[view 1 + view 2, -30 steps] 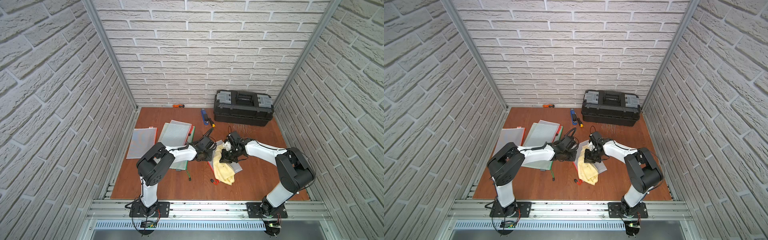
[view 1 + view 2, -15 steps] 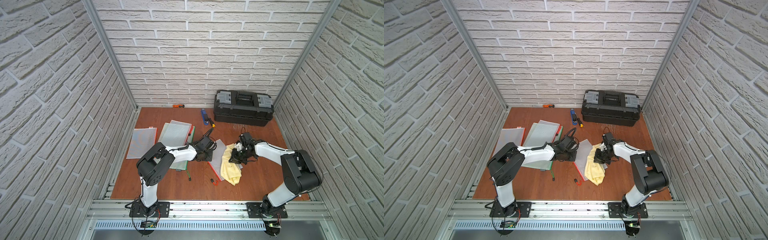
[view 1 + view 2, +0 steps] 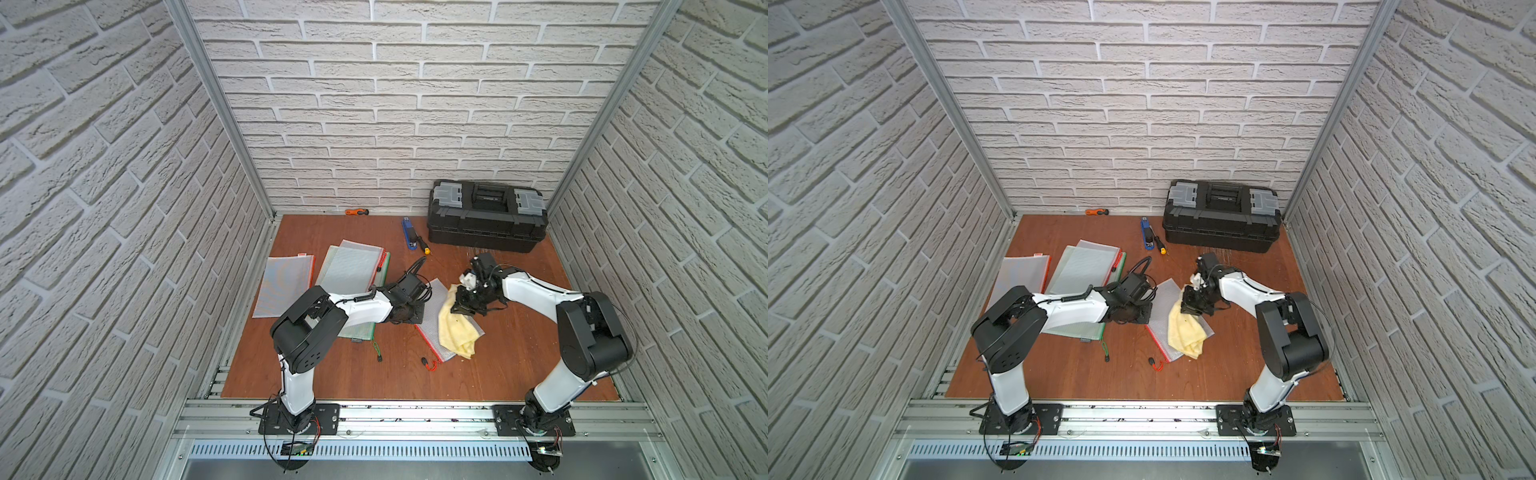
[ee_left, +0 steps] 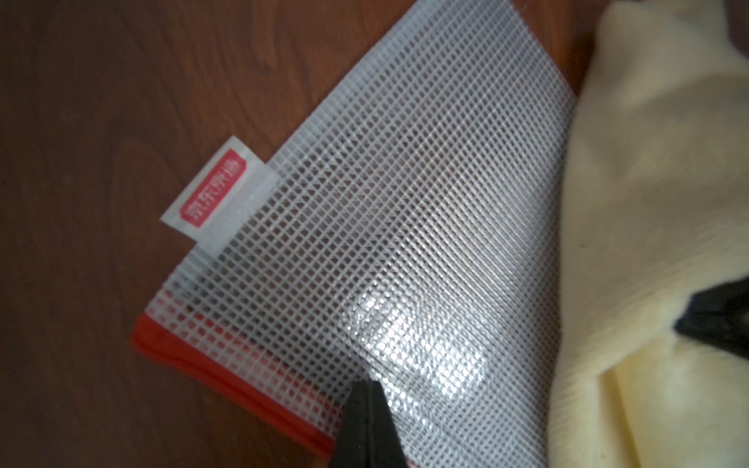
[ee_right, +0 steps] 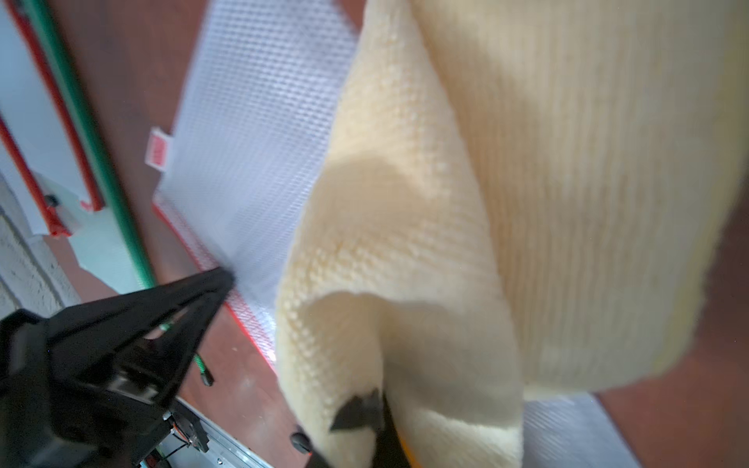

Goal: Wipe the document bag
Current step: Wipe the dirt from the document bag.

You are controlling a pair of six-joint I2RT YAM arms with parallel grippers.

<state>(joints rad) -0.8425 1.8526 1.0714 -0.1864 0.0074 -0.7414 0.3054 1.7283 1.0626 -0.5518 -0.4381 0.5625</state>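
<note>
Mesh threads criss-cross the glossy, translucent plastic document bag (image 3: 430, 334), a rectangle with a red zip edge and a small white tag printed red (image 4: 219, 190). It lies flat near the middle of the brown wood-grain tabletop (image 3: 332, 374). A soft, ribbed, pale yellow cloth (image 3: 455, 332) drapes in folds over its 3 o'clock half. The left gripper (image 4: 367, 389), black jaws pressed together, rests its tip on the bag's 9 o'clock edge. The right gripper (image 5: 371, 409), jaws closed, pinches a fold of the cloth at the bag's 1 o'clock corner. More mesh pouches (image 3: 353, 270) lie at 10 o'clock, and a black hard-plastic toolbox (image 3: 486, 224) at 1 o'clock.
</note>
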